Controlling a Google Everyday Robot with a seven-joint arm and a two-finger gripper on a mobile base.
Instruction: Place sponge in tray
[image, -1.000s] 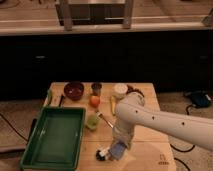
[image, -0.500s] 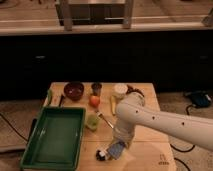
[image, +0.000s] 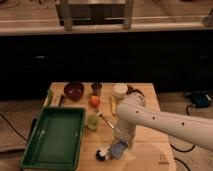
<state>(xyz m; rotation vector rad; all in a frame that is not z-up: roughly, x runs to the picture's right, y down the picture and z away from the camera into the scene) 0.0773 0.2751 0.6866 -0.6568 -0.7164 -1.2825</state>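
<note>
The large green tray (image: 42, 131) lies on the left part of the wooden table. The small grey-blue sponge (image: 119, 149) is at the table's front edge, to the right of the tray and outside it. My white arm reaches in from the right and bends down to the sponge. My gripper (image: 109, 152) is right at the sponge, with a small dark object on the table just left of the sponge. The arm's end covers part of the sponge.
Behind the tray stand a dark red bowl (image: 74, 90), a dark cup (image: 96, 87), an orange fruit (image: 94, 101) and a white container (image: 120, 90). A small green object (image: 92, 121) and a thin utensil (image: 104, 118) lie between the tray and my arm. A dark counter front rises behind the table.
</note>
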